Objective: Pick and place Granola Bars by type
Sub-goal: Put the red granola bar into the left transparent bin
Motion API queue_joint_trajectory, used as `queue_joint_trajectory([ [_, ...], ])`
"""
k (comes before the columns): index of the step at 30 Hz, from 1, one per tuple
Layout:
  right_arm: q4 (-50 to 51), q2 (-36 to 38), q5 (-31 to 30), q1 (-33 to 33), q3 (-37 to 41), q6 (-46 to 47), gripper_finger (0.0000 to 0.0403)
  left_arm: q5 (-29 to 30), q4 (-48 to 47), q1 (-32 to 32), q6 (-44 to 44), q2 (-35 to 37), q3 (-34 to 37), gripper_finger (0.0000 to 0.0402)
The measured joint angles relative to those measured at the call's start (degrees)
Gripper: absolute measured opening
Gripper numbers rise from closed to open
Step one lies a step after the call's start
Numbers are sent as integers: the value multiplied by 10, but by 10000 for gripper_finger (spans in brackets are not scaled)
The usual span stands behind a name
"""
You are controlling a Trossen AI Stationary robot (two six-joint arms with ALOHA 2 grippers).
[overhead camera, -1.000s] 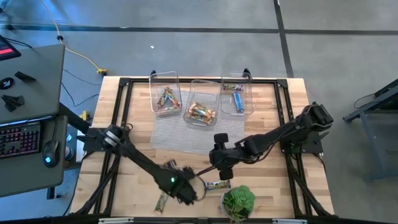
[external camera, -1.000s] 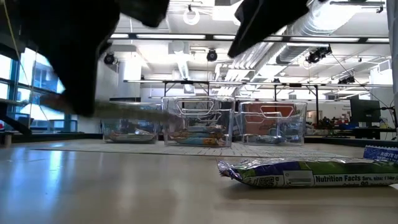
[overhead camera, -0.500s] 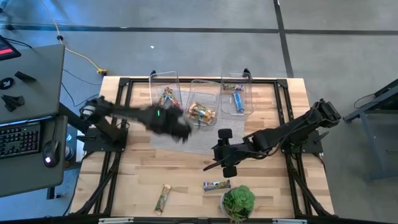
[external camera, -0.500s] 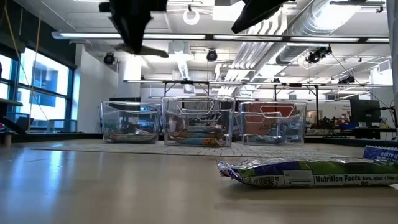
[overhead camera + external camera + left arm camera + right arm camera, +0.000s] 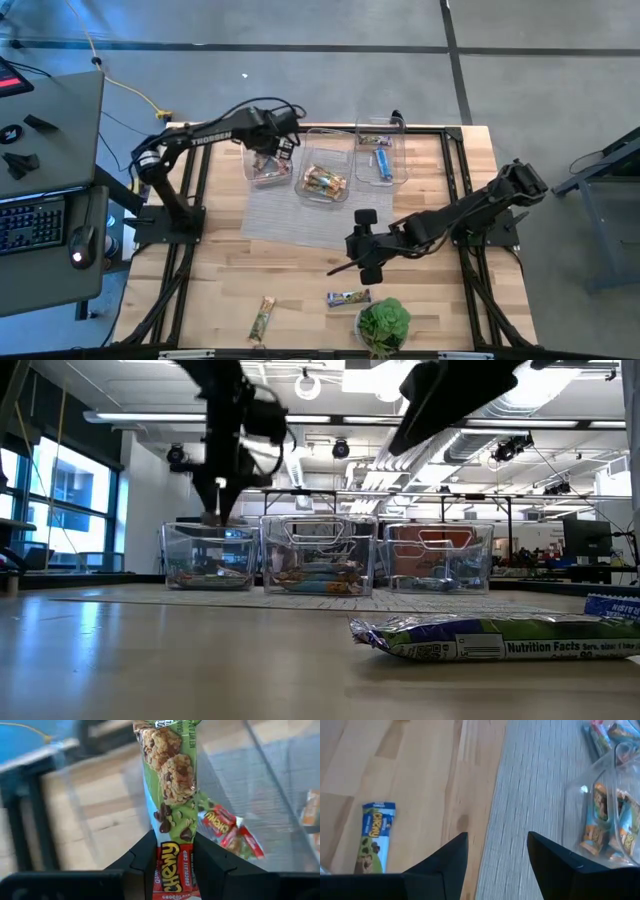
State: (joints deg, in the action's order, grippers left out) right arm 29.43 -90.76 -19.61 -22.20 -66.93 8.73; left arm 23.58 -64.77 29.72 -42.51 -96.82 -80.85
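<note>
My left gripper [image 5: 274, 150] hangs over the left clear bin [image 5: 250, 135] at the far side, shut on a green-wrapped granola bar [image 5: 171, 770]. In the low view it [image 5: 219, 508] stands just above that bin [image 5: 208, 565]. Red and green bars [image 5: 226, 826] lie in the bin below. My right gripper [image 5: 352, 264] hovers open over mid-table, with a blue-wrapped bar [image 5: 374, 838] on the wood ahead of it. A green bar [image 5: 262, 318] and the blue bar [image 5: 348, 297] lie flat near the near edge. My left gripper pinches the green bar between its two fingers [image 5: 144, 862] at the end with the red label [image 5: 172, 862]. The fingers point down from above and lie across the bar. The bar is lifted clear and sticks out sideways from them, over the left bin.
The middle bin [image 5: 326, 170] and the right bin [image 5: 380, 152] hold other bars and stand on a grey mat [image 5: 290, 215]. A green potted plant [image 5: 383, 322] sits at the near edge beside the blue bar. A desk with a keyboard [image 5: 30, 225] stands left of the table.
My left gripper rose from the near edge and swung toward the far edge with the green bar, ending above the left bin. My right gripper drew slightly away from the blue bar. The two loose bars stayed put.
</note>
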Motion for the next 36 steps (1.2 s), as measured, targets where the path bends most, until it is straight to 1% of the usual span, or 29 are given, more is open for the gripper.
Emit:
queue_joint_trajectory([
  [2,-9,0,-1,0,3,2,188,-36,65,19,41,0,39,98],
  [4,-15,0,-5,0,3,0,188,-60,108,33,78,0,73,98],
  [6,-26,0,-6,1,3,0,188,-71,130,46,95,0,95,98],
  [8,-28,0,-4,5,3,-1,188,-70,147,53,95,0,108,98],
  [12,-30,0,11,13,3,-2,188,-67,134,61,95,0,117,98],
  [16,-31,0,13,21,3,-6,188,-36,141,59,95,0,121,98],
  [20,-35,0,6,24,3,-4,188,-24,157,63,93,0,121,98],
  [24,-46,0,6,24,3,-2,188,-19,150,65,30,-1,121,98],
  [26,-47,0,8,24,3,-2,188,-24,158,64,23,-5,121,99],
  [30,-47,0,9,24,3,-2,188,-55,159,70,82,-10,121,102],
  [32,-47,0,9,24,3,-2,188,-66,154,71,96,-13,121,108],
  [36,-47,0,11,24,3,-2,188,-62,161,70,124,-17,120,131],
])
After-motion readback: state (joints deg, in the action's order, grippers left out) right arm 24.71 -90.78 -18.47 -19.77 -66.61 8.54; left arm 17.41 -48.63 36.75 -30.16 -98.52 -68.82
